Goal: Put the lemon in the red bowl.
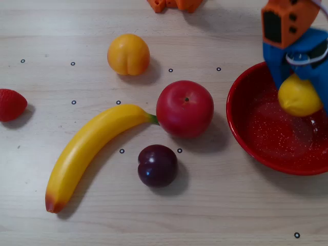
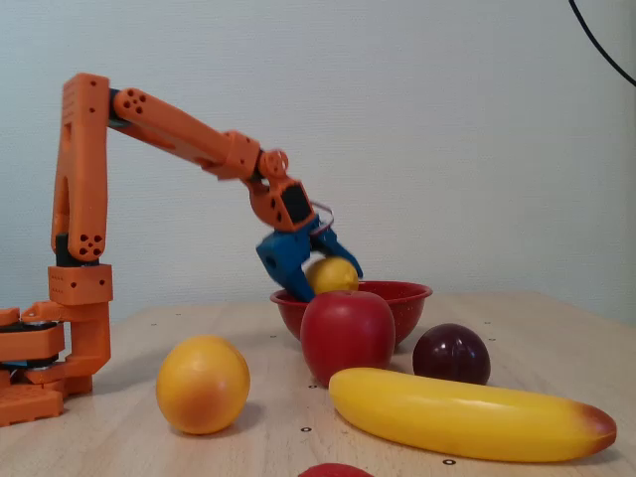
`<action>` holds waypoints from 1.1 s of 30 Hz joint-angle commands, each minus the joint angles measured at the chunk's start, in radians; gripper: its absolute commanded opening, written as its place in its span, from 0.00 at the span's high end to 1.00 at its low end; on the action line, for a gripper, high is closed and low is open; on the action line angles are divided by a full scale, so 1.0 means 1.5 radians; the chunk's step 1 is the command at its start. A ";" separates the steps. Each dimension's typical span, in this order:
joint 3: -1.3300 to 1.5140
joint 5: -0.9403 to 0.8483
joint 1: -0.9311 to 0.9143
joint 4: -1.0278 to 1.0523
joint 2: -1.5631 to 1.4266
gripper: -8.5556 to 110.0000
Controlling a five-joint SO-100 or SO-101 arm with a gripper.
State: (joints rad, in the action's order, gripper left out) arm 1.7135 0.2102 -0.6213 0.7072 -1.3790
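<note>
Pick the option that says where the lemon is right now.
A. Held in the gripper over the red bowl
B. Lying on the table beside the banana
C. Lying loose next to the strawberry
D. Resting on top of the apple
A: the overhead view shows the lemon between the blue fingers of the gripper, over the inside of the red bowl; the fixed view shows it at rim height.
</note>
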 commanded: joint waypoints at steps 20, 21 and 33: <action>-0.196 -0.047 0.085 0.195 -0.118 0.70; -0.210 -0.052 0.091 0.213 -0.130 0.72; -0.136 -0.049 0.231 0.329 -0.343 0.93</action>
State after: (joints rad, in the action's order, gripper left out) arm 1.5324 0.1473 -0.3252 1.1919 -1.7856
